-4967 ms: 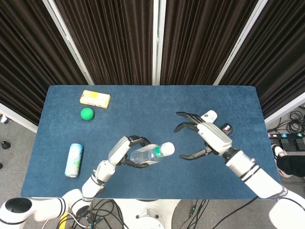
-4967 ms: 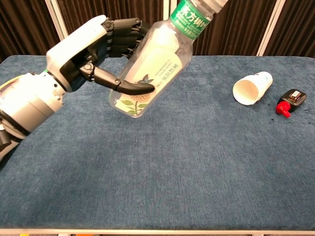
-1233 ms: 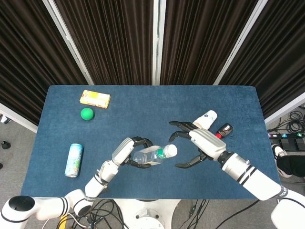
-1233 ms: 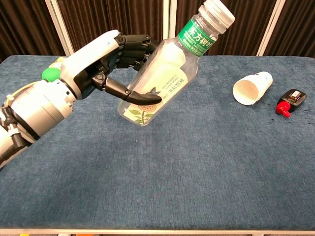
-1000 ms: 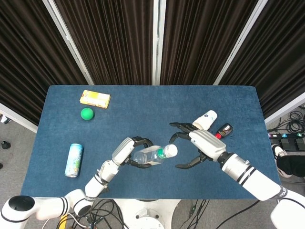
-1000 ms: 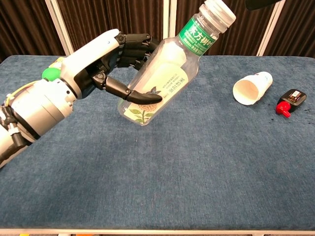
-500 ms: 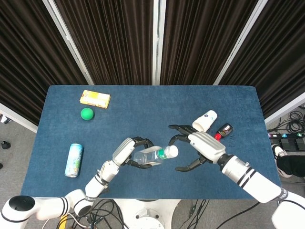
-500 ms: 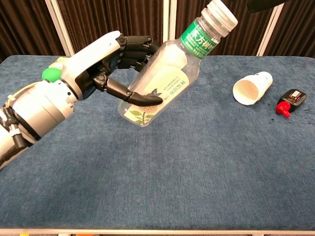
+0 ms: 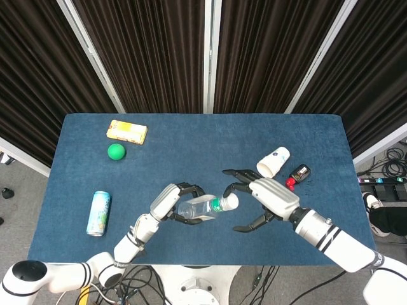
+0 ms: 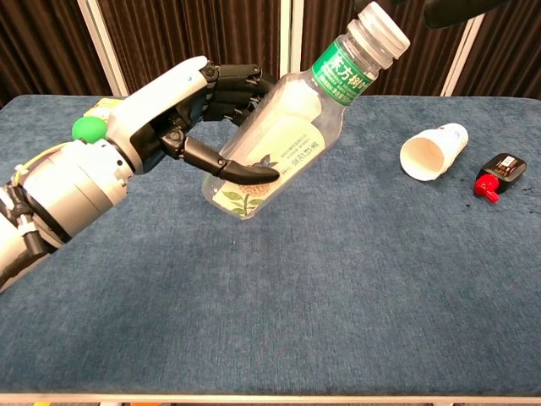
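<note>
as left hand (image 10: 182,114) grips bottle (image 10: 283,148), tilted

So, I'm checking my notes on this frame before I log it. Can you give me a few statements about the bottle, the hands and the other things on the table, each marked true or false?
1. The left hand holds the clear bottle tilted, above the table. True.
2. The bottle's white cap is off. False: the cap is on the neck.
3. The right hand grips the paper cup. False: its fingers are spread near the bottle's cap, and the cup lies apart on the table.
4. The paper cup lies on its side. True.
5. The green ball sits inside the cup. False: it lies on the table near the yellow box.
</note>
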